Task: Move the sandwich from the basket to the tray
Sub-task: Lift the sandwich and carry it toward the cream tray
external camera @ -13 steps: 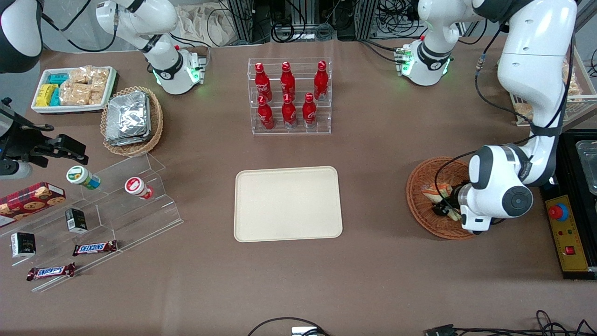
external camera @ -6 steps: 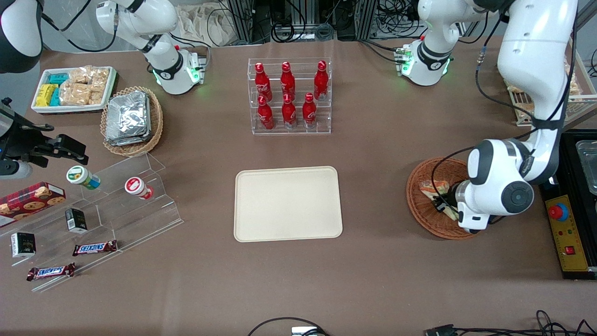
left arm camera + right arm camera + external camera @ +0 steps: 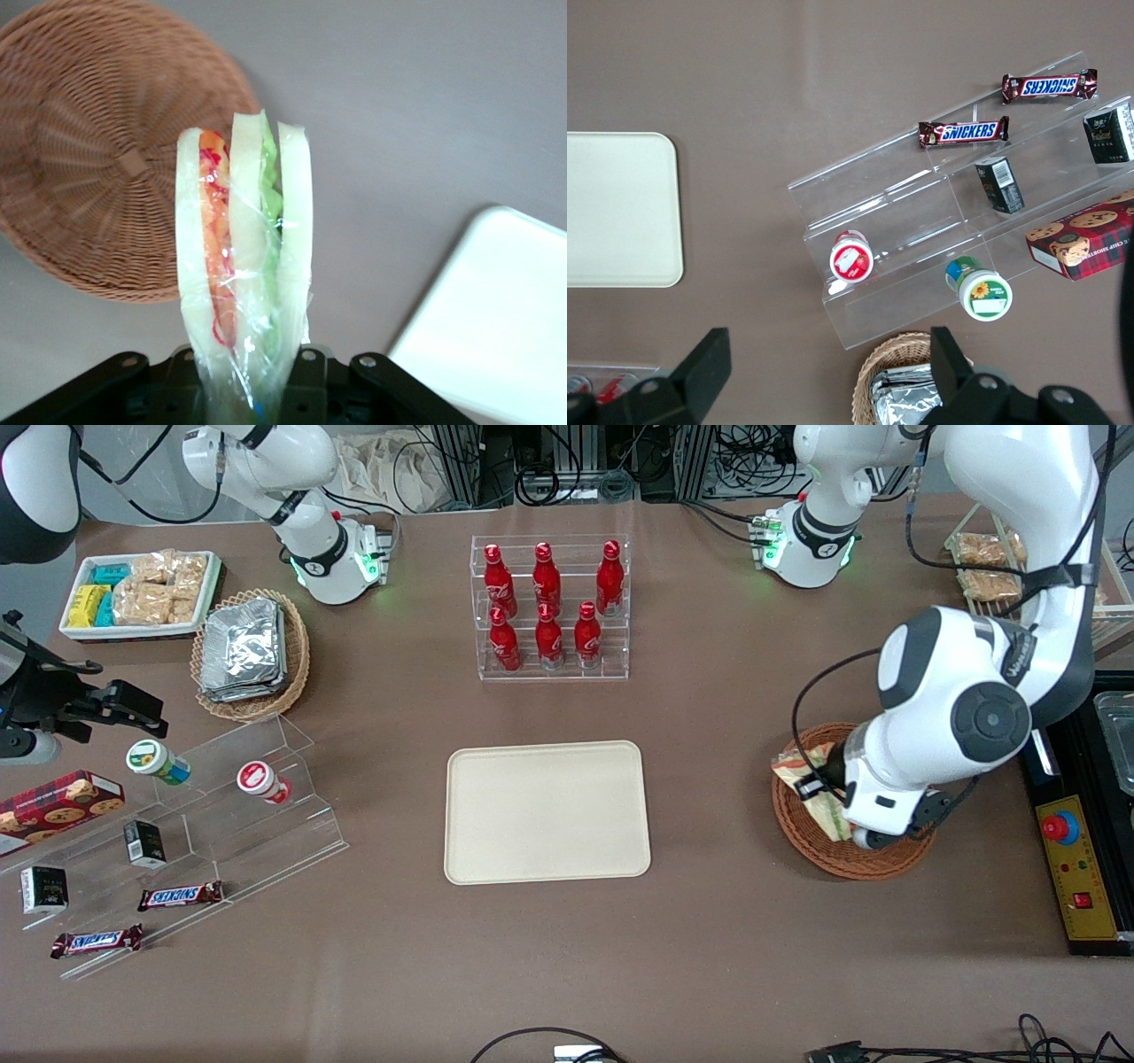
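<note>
My left gripper (image 3: pixel 815 784) is shut on the clear-wrapped sandwich (image 3: pixel 791 765) and holds it above the rim of the reddish-brown wicker basket (image 3: pixel 873 861), on the side toward the tray. In the left wrist view the sandwich (image 3: pixel 244 257) stands up from between the gripper's (image 3: pixel 246 376) black fingers, with white bread and orange and green layers, and the basket (image 3: pixel 97 177) lies on the table below it. The basket under the arm is empty. The cream-beige tray (image 3: pixel 547 812) lies bare at mid-table; it also shows in the left wrist view (image 3: pixel 496 319).
A clear rack of red bottles (image 3: pixel 549 607) stands farther from the camera than the tray. Acrylic steps with snacks (image 3: pixel 204 815), a tan basket of foil packets (image 3: pixel 251 651) and a white tray of snack packets (image 3: pixel 142 593) lie toward the parked arm's end. A control box (image 3: pixel 1076 868) sits beside the basket.
The left arm has risen and carried the sandwich up out of the basket, shifting slightly toward the tray. The tray has not moved.
</note>
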`<act>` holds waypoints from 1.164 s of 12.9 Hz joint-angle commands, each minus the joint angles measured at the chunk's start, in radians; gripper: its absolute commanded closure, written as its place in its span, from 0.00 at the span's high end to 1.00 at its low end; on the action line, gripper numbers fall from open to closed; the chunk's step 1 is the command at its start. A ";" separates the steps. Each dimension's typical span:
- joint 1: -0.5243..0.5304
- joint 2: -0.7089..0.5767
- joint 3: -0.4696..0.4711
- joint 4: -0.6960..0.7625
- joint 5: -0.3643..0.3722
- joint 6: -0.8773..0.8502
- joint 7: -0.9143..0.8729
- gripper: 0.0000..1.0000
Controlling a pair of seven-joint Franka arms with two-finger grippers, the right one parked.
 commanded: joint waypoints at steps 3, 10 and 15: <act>-0.033 0.061 -0.052 0.105 -0.001 -0.031 0.176 0.00; -0.220 0.268 -0.049 0.217 0.004 -0.017 0.080 0.00; -0.235 0.313 -0.049 0.225 0.039 -0.003 0.072 0.00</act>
